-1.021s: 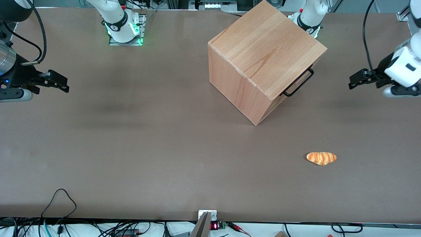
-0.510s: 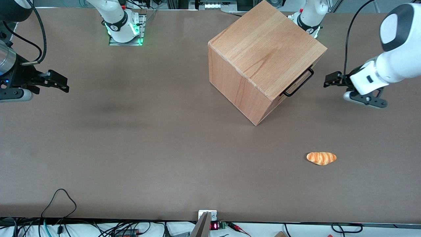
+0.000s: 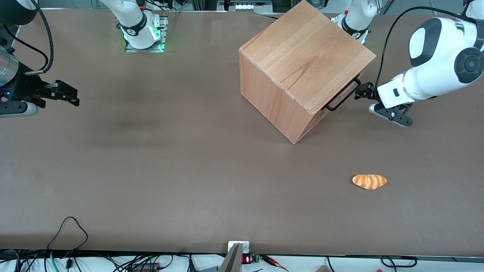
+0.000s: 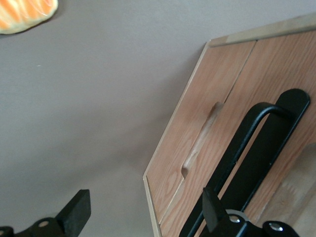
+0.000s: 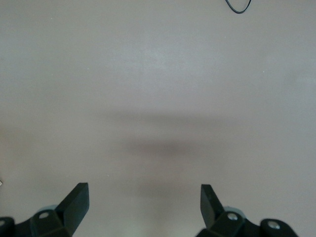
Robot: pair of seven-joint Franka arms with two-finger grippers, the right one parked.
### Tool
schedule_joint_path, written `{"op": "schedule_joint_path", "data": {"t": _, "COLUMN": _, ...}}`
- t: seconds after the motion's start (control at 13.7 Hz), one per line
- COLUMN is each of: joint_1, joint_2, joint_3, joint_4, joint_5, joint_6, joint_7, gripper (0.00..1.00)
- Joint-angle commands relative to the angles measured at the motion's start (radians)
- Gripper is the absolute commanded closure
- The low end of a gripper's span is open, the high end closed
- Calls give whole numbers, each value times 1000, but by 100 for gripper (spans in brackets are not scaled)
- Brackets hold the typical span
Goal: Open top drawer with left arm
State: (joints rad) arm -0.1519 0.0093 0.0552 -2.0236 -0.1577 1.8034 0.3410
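Top drawer, the shallow pale-wood one with a thin black metal bar handle on its front, sits shut and flush in the large beech-wood cube cabinet. That cabinet stands turned at an angle on the wide brown table, toward the working arm's end and farther from the front camera than the middle of the table; its drawer front faces the working arm.

Next in size, the bulky white rounded left arm with dark grey round joint caps reaches in from the working arm's end, in front of the drawer front. Its small black two-finger gripper hangs just beside the end of the black handle that lies farther from the front camera. In the left wrist view the gripper has its fingers spread wide apart with nothing between them; one fingertip overlaps the black bar, though whether it touches cannot be told, and the other fingertip hangs over bare table.

Smallest, the little orange striped bread roll lies on the table nearer to the front camera than the cabinet, well apart from it.
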Motion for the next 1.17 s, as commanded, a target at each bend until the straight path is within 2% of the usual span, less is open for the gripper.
{"op": "schedule_joint_path", "data": {"t": 0.0, "joint_1": -1, "joint_2": -23, "joint_3": -20, "joint_4": -32, "joint_5": -26, "joint_6": 19, "joint_7": 59, "gripper": 0}}
{"op": "schedule_joint_path", "data": {"t": 0.95, "joint_1": -1, "joint_2": -23, "joint_3": -44, "joint_4": -59, "joint_5": -65, "joint_6": 30, "joint_7": 233, "gripper": 0}}
{"op": "schedule_joint_path", "data": {"t": 1.09, "joint_1": -1, "joint_2": -22, "joint_3": -44, "joint_4": -75, "joint_5": -91, "joint_6": 56, "joint_7": 289, "gripper": 0}}
